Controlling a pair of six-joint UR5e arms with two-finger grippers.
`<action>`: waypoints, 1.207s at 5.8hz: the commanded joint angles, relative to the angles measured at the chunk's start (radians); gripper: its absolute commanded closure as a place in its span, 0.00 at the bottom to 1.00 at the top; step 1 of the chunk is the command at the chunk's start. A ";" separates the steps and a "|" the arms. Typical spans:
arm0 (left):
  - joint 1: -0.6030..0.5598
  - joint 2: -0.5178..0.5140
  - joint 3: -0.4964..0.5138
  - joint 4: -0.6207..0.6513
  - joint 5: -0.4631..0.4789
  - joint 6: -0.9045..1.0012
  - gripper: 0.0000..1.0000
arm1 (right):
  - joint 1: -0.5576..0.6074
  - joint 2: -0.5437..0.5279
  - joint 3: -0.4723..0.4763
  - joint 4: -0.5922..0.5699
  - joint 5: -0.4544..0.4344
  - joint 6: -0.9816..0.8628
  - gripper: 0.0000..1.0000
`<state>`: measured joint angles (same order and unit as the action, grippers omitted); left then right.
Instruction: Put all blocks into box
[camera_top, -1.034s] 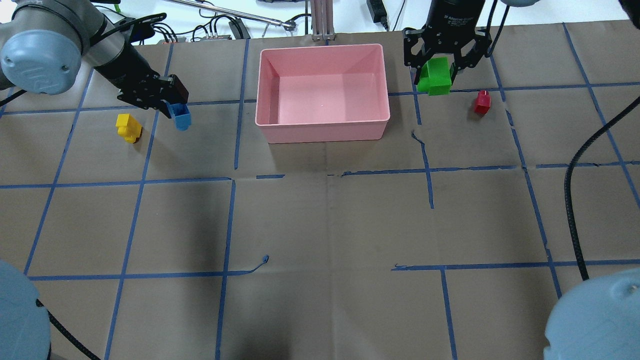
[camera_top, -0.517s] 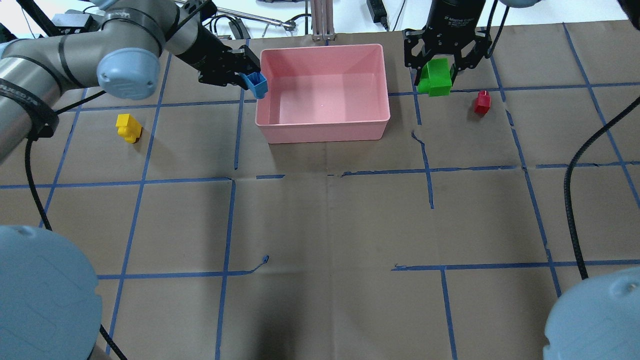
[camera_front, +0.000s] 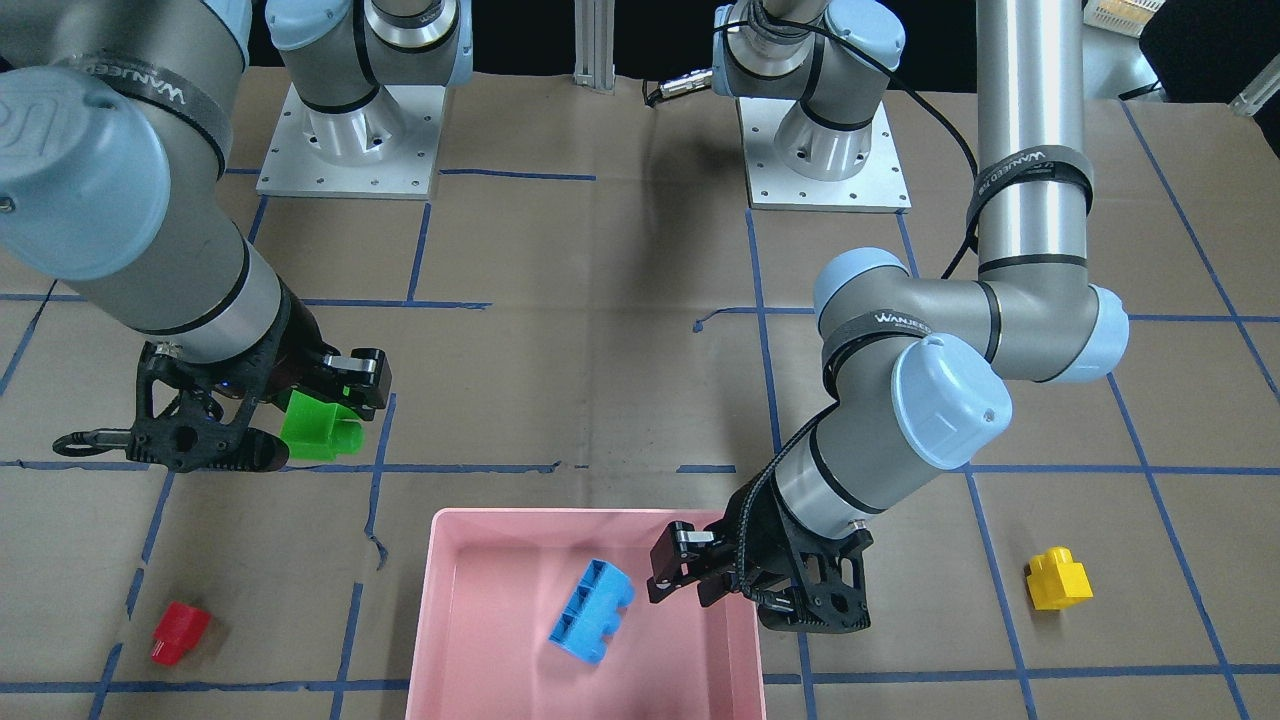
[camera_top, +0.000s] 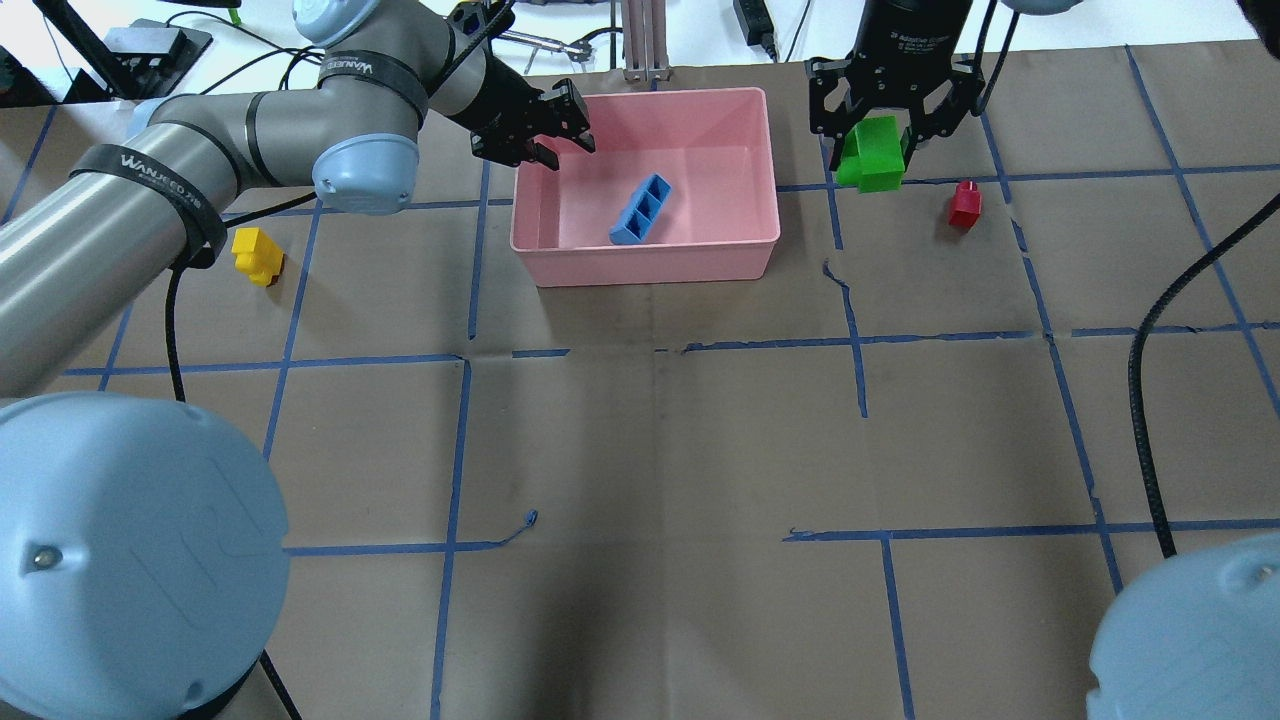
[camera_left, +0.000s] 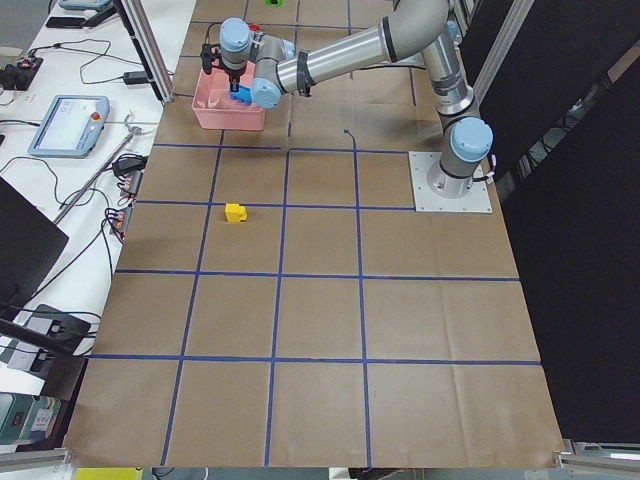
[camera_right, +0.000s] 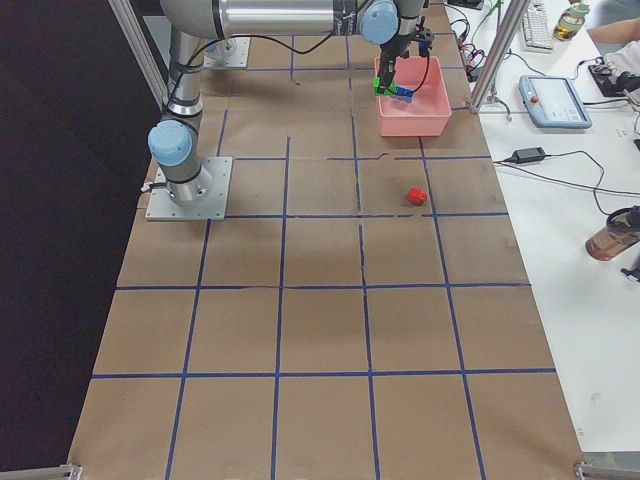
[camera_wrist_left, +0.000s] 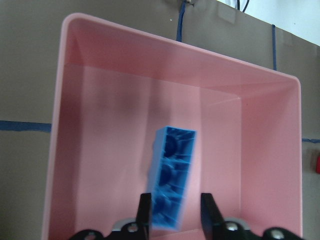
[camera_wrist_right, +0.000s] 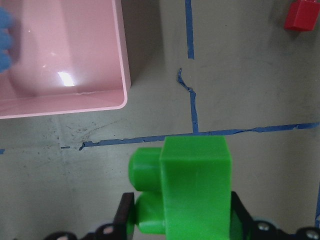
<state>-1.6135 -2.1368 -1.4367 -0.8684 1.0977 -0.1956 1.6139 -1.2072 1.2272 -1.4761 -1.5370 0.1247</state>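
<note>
The blue block (camera_top: 640, 210) lies tilted inside the pink box (camera_top: 645, 262), hollow underside showing; it also shows in the front view (camera_front: 592, 612) and the left wrist view (camera_wrist_left: 172, 170). My left gripper (camera_top: 568, 152) is open and empty over the box's left end, apart from the block. My right gripper (camera_top: 875, 140) is shut on the green block (camera_top: 872, 155) and holds it just right of the box; the right wrist view shows the green block (camera_wrist_right: 195, 195) between the jaws. The red block (camera_top: 965, 203) lies right of the green one. The yellow block (camera_top: 257, 255) lies far left.
Brown paper with blue tape lines (camera_top: 860, 345) covers the table. Cables and a metal post (camera_top: 645, 40) lie past the box's far edge. A black cable (camera_top: 1150, 400) hangs at the right. The left arm's elbow (camera_top: 365, 175) hovers left of the box.
My left arm has carried the blue block right, from near the yellow block to the box, and let it go; it now lies in the box. The right arm has not moved.
</note>
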 joint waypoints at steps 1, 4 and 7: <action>0.012 0.027 0.006 -0.065 0.037 0.001 0.01 | 0.000 0.000 -0.003 -0.003 0.002 0.000 0.72; 0.174 0.043 0.005 -0.151 0.345 0.207 0.01 | 0.010 0.070 -0.107 -0.007 0.092 0.074 0.69; 0.383 -0.012 0.040 -0.196 0.491 0.541 0.01 | 0.150 0.281 -0.233 -0.152 0.153 0.232 0.70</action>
<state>-1.2936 -2.1256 -1.4178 -1.0422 1.5523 0.2941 1.7223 -1.0024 1.0198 -1.5507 -1.3963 0.3120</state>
